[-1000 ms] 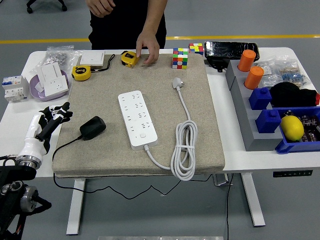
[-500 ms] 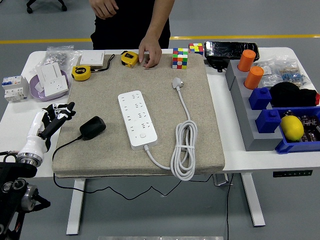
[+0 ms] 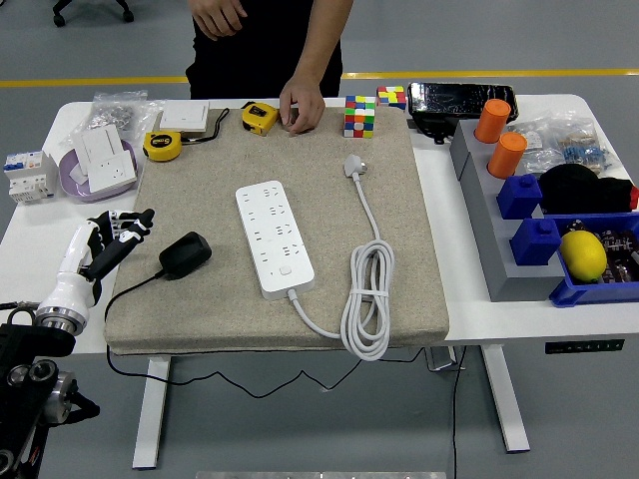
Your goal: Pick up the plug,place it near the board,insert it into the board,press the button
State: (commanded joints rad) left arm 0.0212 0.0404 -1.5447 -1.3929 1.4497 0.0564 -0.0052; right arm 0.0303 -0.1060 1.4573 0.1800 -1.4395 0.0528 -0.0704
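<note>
Plug (image 3: 185,254) unmoved on mat, left hand (image 3: 108,242) edged closer, fingers half curled, empty

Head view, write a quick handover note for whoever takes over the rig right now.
Left hand: half open, holds nothing, at the mat's left edge, just left of the black plug.
Right hand: not in view.
Plug: lies on the mat, left of the white board, apart from it, its black cord running off the mat's left side.
Board: flat at the mat's middle, its own white cord coiled to its right.
A person's hand rests at the mat's far edge by a yellow tape measure.
Done: nothing yet.
Left: grasp plug, bring it to the board, insert, press the button.
</note>
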